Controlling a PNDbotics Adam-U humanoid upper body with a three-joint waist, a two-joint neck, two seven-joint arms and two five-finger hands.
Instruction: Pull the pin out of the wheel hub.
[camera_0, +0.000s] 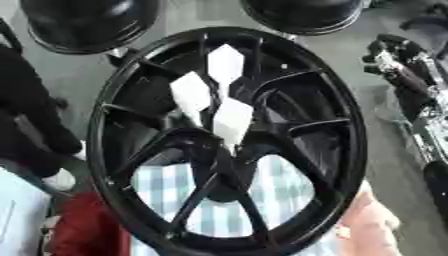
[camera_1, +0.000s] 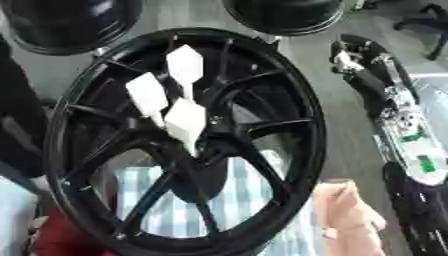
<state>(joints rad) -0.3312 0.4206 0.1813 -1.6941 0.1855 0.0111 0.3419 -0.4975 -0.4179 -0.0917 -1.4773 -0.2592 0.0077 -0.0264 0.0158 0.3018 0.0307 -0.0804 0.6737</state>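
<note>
A black spoked wheel hub (camera_0: 346, 125) fills the middle of both views, lying flat. Three white pins with diamond-shaped heads stick out near its centre: one at the top (camera_0: 225, 64), one to the left (camera_0: 190, 93), one lowest (camera_0: 233, 121), close to the hub centre. My right arm, black with silver joints, runs down the right edge; its hand (camera_1: 350, 57) shows beside the rim's upper right, apart from the pins. A crumpled pink cloth lies by the rim at the lower right.
Two round black objects (camera_0: 87, 22) (camera_0: 306, 15) stand on the grey floor beyond the wheel. A blue-checked cloth (camera_0: 280, 185) shows through the lower spokes. A dark shape (camera_0: 31, 120) and something red (camera_0: 83, 230) lie at the left.
</note>
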